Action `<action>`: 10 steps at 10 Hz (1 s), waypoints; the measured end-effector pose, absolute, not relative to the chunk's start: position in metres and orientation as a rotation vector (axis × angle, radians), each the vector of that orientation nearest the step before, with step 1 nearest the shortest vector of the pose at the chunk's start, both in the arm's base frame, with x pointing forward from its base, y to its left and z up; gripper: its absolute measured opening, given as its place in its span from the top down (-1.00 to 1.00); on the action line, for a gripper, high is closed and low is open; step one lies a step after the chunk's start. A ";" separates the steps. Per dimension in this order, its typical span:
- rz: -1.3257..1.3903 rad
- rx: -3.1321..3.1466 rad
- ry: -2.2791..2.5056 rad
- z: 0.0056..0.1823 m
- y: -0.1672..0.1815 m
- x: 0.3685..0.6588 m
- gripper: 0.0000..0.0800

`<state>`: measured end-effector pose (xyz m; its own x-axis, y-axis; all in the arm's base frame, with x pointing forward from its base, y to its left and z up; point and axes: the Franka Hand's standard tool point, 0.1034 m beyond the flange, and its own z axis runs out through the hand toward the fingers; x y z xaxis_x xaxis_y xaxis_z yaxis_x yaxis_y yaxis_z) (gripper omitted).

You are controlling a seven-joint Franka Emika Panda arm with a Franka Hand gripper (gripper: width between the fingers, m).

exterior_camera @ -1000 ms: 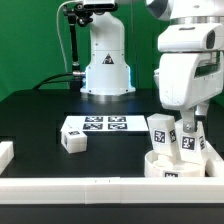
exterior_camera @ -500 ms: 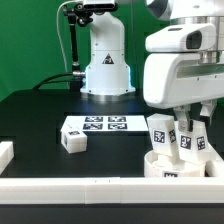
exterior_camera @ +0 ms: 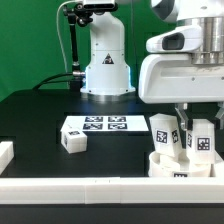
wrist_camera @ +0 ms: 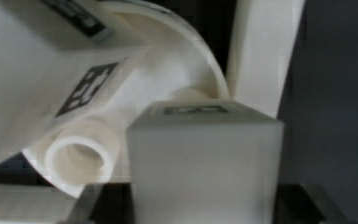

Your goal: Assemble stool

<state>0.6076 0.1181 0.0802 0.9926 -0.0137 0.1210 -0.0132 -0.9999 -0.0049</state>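
With the seat [exterior_camera: 160,166] low on the exterior view's right beside the border rail [exterior_camera: 90,190], we cannot tell whether our gripper [exterior_camera: 188,134] grasps the leg [exterior_camera: 205,142] under it, so we judge it best to keep that leg plumb over the seat and turn it gently.

Blocky white leg [wrist_camera: 202,160] fills the foreground, a dim tag [wrist_camera: 201,108] on its top face. Just behind the leg curves the seat [wrist_camera: 185,50]. Beside the leg, 1 round white peg [wrist_camera: 78,160] shows its end. Dark table [wrist_camera: 336,100] lies beyond the leg.
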 end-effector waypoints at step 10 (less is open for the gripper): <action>-0.140 -2.755 1.295 0.080 0.120 0.607 0.16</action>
